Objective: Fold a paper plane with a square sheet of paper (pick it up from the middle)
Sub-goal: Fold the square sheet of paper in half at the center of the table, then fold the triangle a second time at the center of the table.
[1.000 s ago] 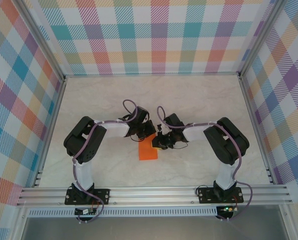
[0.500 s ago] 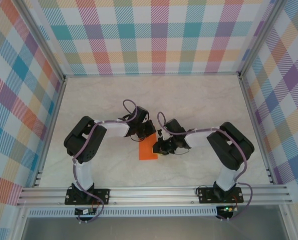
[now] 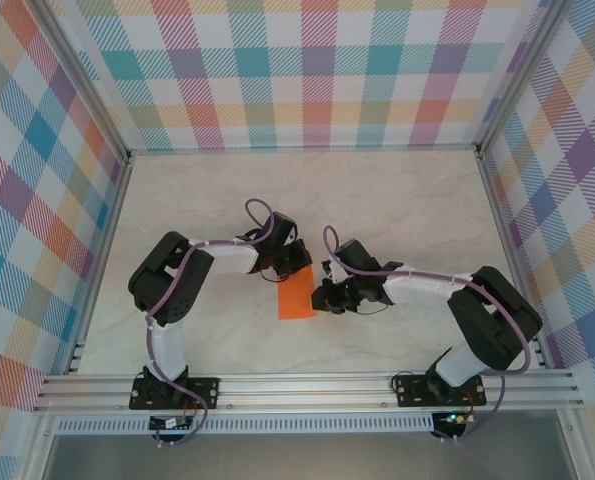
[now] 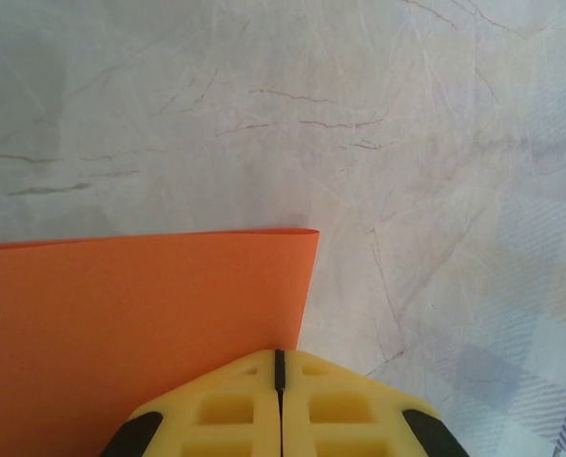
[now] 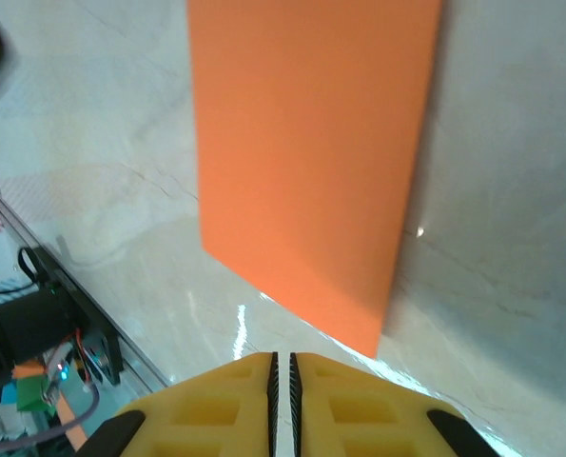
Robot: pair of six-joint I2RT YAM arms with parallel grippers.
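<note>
Early in the job, by the look of it. From above, paper [image 3: 297, 296] lying flat near the middle of the table [image 3: 407, 200], a shade toward 6 o'clock, as a narrow rectangle rather than a square. Probably folded once in half. In the left wrist view, a rounded lip along the 12 o'clock edge of the paper [image 4: 140, 324], in keeping with a doubled sheet. No slanted corner folds, no pointed tip, no centre ridge to be seen. Judged left to do: firming the crease, corner folds for the nose, wing folds, so most of the work.

Left claw [image 3: 295, 270] at the paper's 12 o'clock end in the top view. Up close, left claw [image 4: 279, 360] fully closed, yellow fingers pressed together with only a seam between, sitting at 6 o'clock of the frame right over the sheet's 3 o'clock edge. Pinching that edge or merely pressing down on it: cannot tell, the contact being hidden under the fingertips.

Right claw [image 3: 323, 297] at the paper's 3 o'clock side from above. In its own view, right claw [image 5: 283, 362] all but closed, a thin slit between toothed pads, nothing seen in the slit. Paper [image 5: 311, 162] ahead toward 12 o'clock, nearest corner just beside the fingertips at about 1 o'clock, apparently not gripped.
</note>
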